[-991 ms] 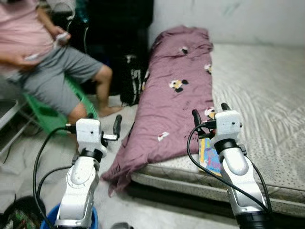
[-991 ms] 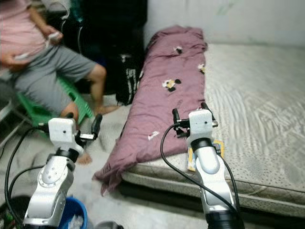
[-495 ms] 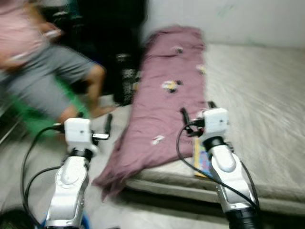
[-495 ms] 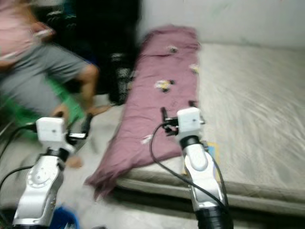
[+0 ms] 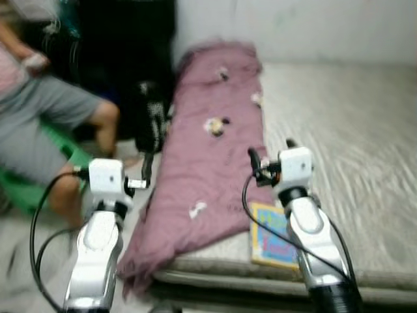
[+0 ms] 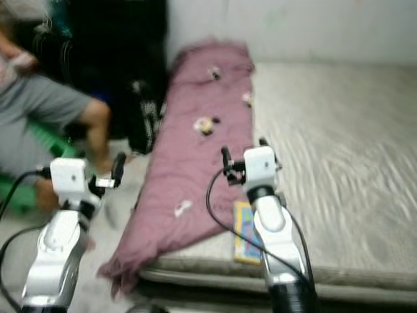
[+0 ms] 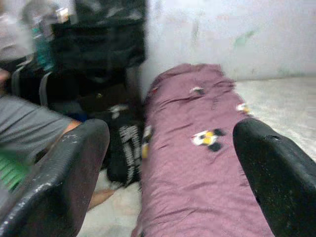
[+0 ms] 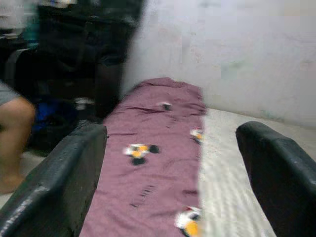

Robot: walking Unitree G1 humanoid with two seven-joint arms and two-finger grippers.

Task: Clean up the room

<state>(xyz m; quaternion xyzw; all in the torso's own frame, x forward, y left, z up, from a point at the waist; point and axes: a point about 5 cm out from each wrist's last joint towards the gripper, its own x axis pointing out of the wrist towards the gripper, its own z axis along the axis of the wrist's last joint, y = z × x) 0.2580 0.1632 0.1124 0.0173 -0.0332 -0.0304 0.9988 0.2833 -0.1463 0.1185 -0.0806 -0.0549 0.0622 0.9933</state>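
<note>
A mauve blanket (image 5: 215, 156) with cartoon prints lies along the left edge of a bare grey mattress (image 5: 352, 130), and its lower end hangs off the side toward the floor. A colourful book (image 5: 270, 236) rests on the mattress near the front edge, beside the blanket. My right gripper (image 5: 272, 150) is raised above the book and the blanket's edge, open and holding nothing. My left gripper (image 5: 130, 171) is raised over the floor left of the bed, also open and holding nothing. In both wrist views the blanket (image 7: 197, 148) (image 8: 153, 168) lies ahead between the spread fingers (image 7: 64, 177) (image 8: 281, 182).
A person (image 5: 45, 124) in grey shorts sits on a green chair (image 5: 39, 182) at the left. A black bag (image 5: 153, 117) stands on the floor against the bed, in front of dark furniture (image 5: 124, 45). A pale wall (image 5: 293, 26) runs behind the mattress.
The whole picture has slid left and blurred, so the camera has moved. More of the book now shows beside my right arm. Both grippers keep the same raised, open pose.
</note>
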